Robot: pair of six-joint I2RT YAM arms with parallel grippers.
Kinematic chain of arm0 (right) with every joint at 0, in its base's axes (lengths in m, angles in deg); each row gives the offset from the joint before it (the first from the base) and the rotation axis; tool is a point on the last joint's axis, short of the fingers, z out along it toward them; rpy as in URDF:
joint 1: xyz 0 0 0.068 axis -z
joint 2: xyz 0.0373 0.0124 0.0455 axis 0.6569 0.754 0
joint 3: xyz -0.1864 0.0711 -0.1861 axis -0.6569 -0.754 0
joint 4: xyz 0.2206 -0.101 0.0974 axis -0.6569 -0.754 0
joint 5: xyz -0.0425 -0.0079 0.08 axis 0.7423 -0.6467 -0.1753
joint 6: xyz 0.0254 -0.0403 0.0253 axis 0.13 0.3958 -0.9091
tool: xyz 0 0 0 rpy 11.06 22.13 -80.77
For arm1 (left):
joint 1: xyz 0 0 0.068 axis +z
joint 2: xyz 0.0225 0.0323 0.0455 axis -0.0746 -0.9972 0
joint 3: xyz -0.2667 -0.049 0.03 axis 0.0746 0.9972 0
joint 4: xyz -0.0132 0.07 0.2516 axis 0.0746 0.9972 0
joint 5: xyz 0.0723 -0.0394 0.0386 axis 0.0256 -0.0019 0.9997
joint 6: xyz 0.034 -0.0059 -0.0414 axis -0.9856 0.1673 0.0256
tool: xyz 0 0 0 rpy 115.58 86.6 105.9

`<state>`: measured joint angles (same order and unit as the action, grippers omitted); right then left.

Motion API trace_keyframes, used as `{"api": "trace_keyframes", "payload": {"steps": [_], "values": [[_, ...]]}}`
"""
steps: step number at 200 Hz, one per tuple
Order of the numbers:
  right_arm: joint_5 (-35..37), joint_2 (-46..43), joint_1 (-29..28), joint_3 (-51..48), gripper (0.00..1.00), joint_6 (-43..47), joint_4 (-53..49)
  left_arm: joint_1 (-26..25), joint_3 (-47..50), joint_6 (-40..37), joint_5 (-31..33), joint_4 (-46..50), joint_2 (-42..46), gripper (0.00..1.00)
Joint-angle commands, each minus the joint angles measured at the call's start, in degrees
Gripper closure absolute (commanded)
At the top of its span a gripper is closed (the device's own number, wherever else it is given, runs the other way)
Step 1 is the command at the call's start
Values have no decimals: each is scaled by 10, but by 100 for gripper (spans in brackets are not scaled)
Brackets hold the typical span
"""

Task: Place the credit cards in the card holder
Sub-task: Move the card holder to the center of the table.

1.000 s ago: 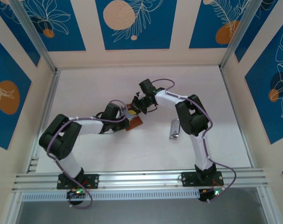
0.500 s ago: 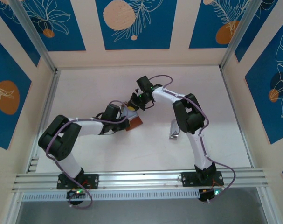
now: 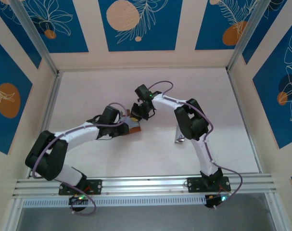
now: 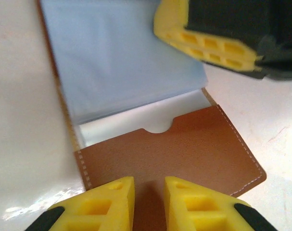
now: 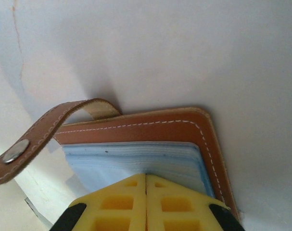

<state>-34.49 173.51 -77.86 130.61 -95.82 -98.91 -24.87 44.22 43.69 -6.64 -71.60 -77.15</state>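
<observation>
The brown card holder (image 3: 134, 126) lies open on the white table between my two grippers. In the left wrist view its bluish pockets (image 4: 121, 57) fan out above a brown leather pocket (image 4: 184, 144), and a pale card edge (image 4: 131, 122) shows inside that pocket. My left gripper (image 4: 149, 185) hovers over the leather pocket with a narrow gap between its fingers, holding nothing. My right gripper (image 5: 146, 175) is shut, tips pressed on the blue pockets (image 5: 126, 161); its fingers (image 4: 208, 38) also show at upper right. Silvery credit cards (image 3: 179, 134) lie to the right.
The holder's snap tab (image 5: 20, 149) curls up off the table at its far edge. Both arms crowd the table's middle (image 3: 136, 118). Patterned walls and metal rails (image 3: 49, 110) fence the white tabletop on three sides.
Both grippers and the card holder have shifted left. The left arm has lifted a little, and its jaws have parted slightly. The right gripper stays shut.
</observation>
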Motion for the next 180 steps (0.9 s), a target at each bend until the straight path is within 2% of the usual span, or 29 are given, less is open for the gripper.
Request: {"api": "trace_keyframes", "payload": {"steps": [1, 35, 82, 102, 134, 164, 180], "values": [[35, -23, -7, -66, 92, -17, -24, 29, -37, -9, -11, 46, 5, 77], [62, -85, -3, -177, 93, -56, 27, 37, -91, -25, -17, 64, -36, 77], [106, -165, -1, -318, 95, -111, 89, 36, -92, -25, -34, 71, -31, 75], [121, -207, 1, -391, 95, -154, 136, 31, -83, -38, -37, 87, -13, 69], [162, -243, -6, -442, 96, -202, 149, -2, -45, -20, -51, 74, 19, 58], [190, -270, -9, -503, 96, -259, 196, -54, 1, 42, -35, 38, 51, 45], [200, -274, -12, -513, 96, -267, 200, -72, 39, 103, -30, -8, 69, 41]]}}
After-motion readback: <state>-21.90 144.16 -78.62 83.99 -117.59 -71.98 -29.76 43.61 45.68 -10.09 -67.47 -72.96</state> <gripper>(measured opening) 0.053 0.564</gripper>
